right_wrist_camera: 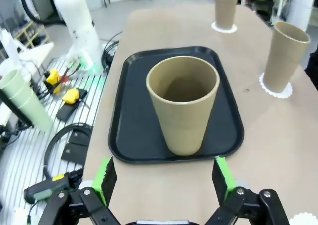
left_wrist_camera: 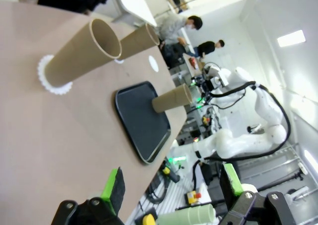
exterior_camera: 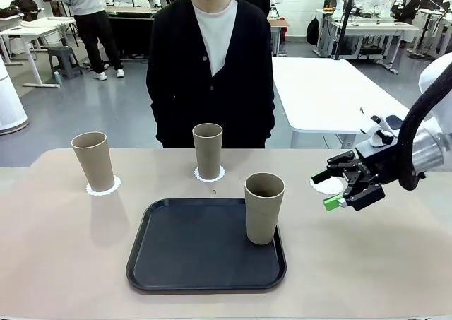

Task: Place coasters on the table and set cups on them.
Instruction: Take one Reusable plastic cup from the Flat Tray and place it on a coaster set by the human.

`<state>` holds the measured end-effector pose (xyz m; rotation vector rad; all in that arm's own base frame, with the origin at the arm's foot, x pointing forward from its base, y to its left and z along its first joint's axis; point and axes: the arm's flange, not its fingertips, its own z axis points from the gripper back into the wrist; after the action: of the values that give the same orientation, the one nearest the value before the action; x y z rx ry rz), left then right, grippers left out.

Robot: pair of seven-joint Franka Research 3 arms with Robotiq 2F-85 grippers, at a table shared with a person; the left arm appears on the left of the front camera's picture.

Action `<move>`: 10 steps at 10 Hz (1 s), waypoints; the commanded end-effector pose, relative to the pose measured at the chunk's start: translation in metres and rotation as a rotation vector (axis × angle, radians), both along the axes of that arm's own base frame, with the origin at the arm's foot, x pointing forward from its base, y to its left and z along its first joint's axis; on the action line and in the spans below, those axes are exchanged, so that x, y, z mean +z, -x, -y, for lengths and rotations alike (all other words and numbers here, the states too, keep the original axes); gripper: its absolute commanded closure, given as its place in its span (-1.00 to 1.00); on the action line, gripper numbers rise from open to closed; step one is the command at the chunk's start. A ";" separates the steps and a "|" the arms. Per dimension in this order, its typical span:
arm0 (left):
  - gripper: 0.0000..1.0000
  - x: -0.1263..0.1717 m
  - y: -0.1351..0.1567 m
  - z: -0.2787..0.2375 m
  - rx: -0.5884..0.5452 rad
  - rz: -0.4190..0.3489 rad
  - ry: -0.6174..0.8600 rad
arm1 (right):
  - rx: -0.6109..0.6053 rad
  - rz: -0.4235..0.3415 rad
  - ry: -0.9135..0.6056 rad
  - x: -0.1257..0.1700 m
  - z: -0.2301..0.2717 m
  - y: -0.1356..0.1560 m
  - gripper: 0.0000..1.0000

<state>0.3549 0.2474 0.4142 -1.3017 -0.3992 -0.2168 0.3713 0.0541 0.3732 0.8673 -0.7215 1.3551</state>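
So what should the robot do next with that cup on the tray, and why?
Probably ease the right end effector forward around the cup on the tray and close. Its fingers are open and lined up either side of that cup, and the bare coaster on the table is waiting; the other two cups already stand on theirs.

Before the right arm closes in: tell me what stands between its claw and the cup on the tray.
Nothing visible. The right claw is open, facing the cup on the tray; only bare table and the tray rim lie between.

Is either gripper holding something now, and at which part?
Nothing is held. The right gripper is open beside the tall tan cup on the black tray; the left gripper is open too.
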 end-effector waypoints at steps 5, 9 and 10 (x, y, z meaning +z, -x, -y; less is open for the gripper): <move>-1.00 0.002 -0.001 -0.001 0.010 0.010 0.007 | 0.053 0.116 -0.178 -0.073 -0.010 0.002 -1.00; -1.00 0.002 -0.001 -0.001 0.010 0.010 0.007 | 0.029 0.102 -0.219 -0.086 0.000 -0.002 -1.00; -1.00 0.002 -0.001 -0.001 0.010 0.010 0.007 | 0.010 0.087 -0.208 -0.087 -0.002 -0.003 -1.00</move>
<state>0.3549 0.2474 0.4141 -1.3017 -0.3991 -0.2166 0.3769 0.0500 0.2910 0.9836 -0.9072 1.3769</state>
